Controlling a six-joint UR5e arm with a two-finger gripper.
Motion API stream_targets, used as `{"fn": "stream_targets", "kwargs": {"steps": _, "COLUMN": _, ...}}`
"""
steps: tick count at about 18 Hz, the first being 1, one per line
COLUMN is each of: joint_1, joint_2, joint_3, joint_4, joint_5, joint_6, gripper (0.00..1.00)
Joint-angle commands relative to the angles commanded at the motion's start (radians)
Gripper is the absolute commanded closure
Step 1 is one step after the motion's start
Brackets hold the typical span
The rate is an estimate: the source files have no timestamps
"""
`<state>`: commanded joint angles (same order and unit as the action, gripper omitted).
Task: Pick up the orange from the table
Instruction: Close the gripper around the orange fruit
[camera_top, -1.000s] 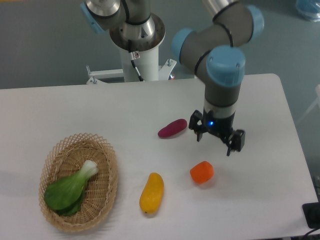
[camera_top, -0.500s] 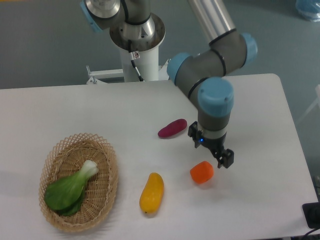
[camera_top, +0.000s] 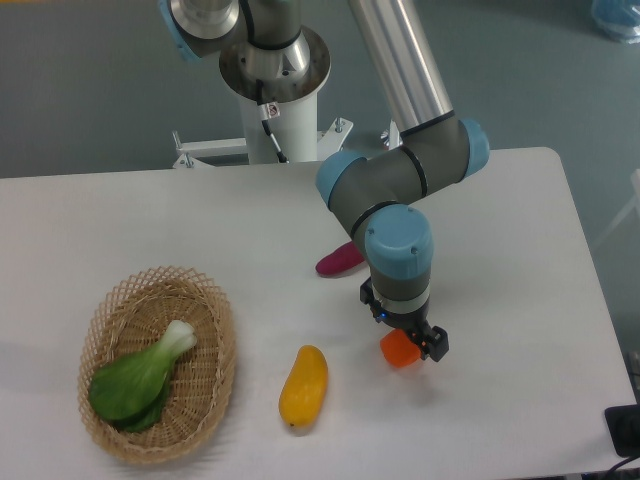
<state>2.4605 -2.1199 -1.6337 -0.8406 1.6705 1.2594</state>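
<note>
The orange (camera_top: 397, 349) lies on the white table (camera_top: 520, 220) at the front right. Only its lower part shows, as my gripper (camera_top: 403, 326) has come down right over it. The jaws look open and stand on either side of the fruit. One black fingertip (camera_top: 436, 346) shows at its right side; the other finger is mostly hidden by the wrist. The orange rests on the table and is not lifted.
A purple sweet potato (camera_top: 336, 262) lies just behind the gripper, partly hidden by the arm. A long yellow fruit (camera_top: 303, 386) lies to the front left of the orange. A wicker basket (camera_top: 215, 300) with a green bok choy (camera_top: 140, 378) stands at the left.
My gripper has moved left and towards the front and has come down from behind the orange to right over it. The orange and the other things have not moved.
</note>
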Motion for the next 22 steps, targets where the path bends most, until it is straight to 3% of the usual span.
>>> {"fn": "stream_targets", "kwargs": {"steps": 4, "joint_1": 0.000, "joint_2": -0.005, "joint_3": 0.003, "joint_4": 0.002, "joint_5": 0.002, "joint_6": 0.000, "gripper": 0.02}}
{"fn": "stream_targets", "kwargs": {"steps": 7, "joint_1": 0.000, "joint_2": -0.005, "joint_3": 0.003, "joint_4": 0.002, "joint_5": 0.002, "joint_6": 0.000, "gripper": 0.33}}
{"fn": "stream_targets", "kwargs": {"steps": 9, "joint_1": 0.000, "joint_2": -0.003, "joint_3": 0.003, "joint_4": 0.002, "joint_5": 0.002, "joint_6": 0.000, "gripper": 0.40}}
{"fn": "stream_targets", "kwargs": {"steps": 13, "joint_1": 0.000, "joint_2": 0.001, "joint_3": 0.009, "joint_4": 0.002, "joint_5": 0.000, "joint_6": 0.000, "gripper": 0.48}}
{"fn": "stream_targets", "kwargs": {"steps": 18, "joint_1": 0.000, "joint_2": 0.008, "joint_3": 0.015, "joint_4": 0.002, "joint_5": -0.002, "joint_6": 0.002, "gripper": 0.49}}
{"fn": "stream_targets", "kwargs": {"steps": 22, "joint_1": 0.008, "joint_2": 0.050, "joint_3": 0.066, "joint_4": -0.012, "joint_5": -0.064, "joint_6": -0.002, "gripper": 0.48}}
